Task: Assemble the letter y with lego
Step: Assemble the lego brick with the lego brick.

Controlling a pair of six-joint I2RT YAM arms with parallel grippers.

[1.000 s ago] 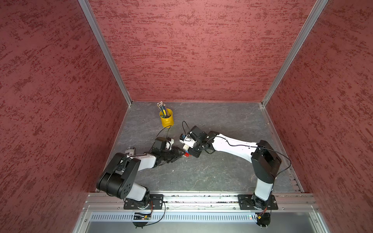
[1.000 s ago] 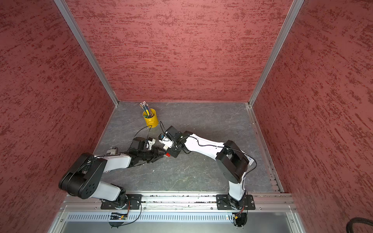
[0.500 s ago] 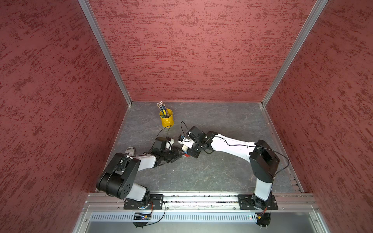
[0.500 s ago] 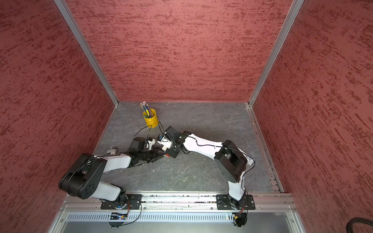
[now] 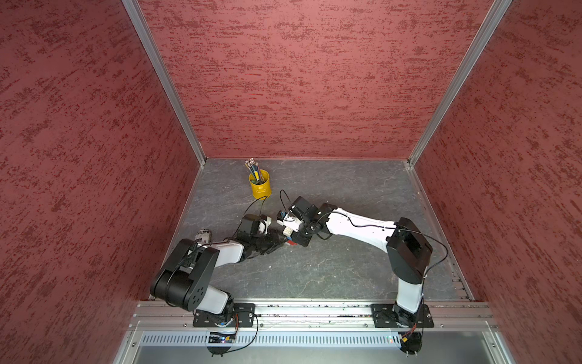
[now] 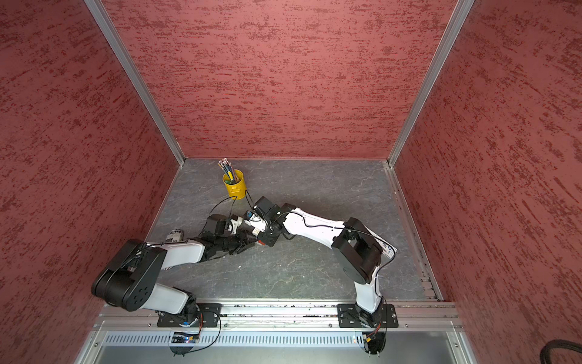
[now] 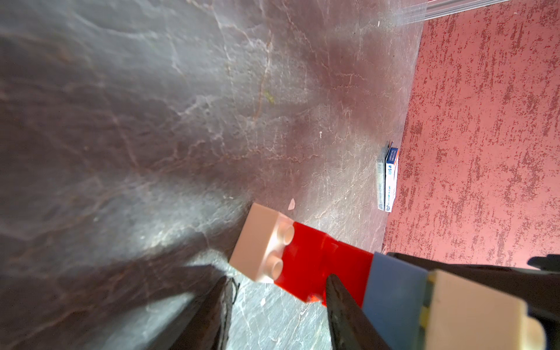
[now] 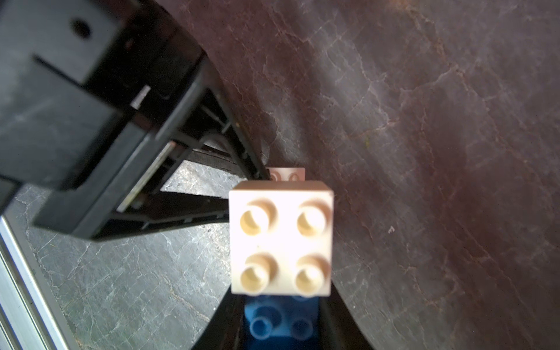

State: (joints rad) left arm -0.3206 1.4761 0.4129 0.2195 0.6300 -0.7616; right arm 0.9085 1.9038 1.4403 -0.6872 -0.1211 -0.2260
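Note:
The letter y (image 7: 321, 260) hangs just above the floor as a figure of joined lego. In the left wrist view it shows a white foot (image 7: 260, 242), a red stem, a blue bar (image 7: 394, 291) and a white tip (image 7: 466, 312). My right gripper (image 8: 280, 303) is shut on the blue bar (image 8: 280, 321), below a white square (image 8: 280, 236). My left gripper (image 7: 278, 276) is open right in front of the stem, with bare floor between its fingers. In both top views the two grippers meet at the figure (image 5: 288, 234) (image 6: 256, 233).
A yellow pencil cup (image 5: 260, 186) stands behind the grippers, near the back wall. A small can (image 5: 204, 234) lies by the left arm. A white and blue box (image 7: 391, 181) rests by the right wall. The red walls close in the grey floor (image 5: 315, 271).
My right gripper has carried the figure a little to the left, closer to the left gripper. The left arm has hardly moved.

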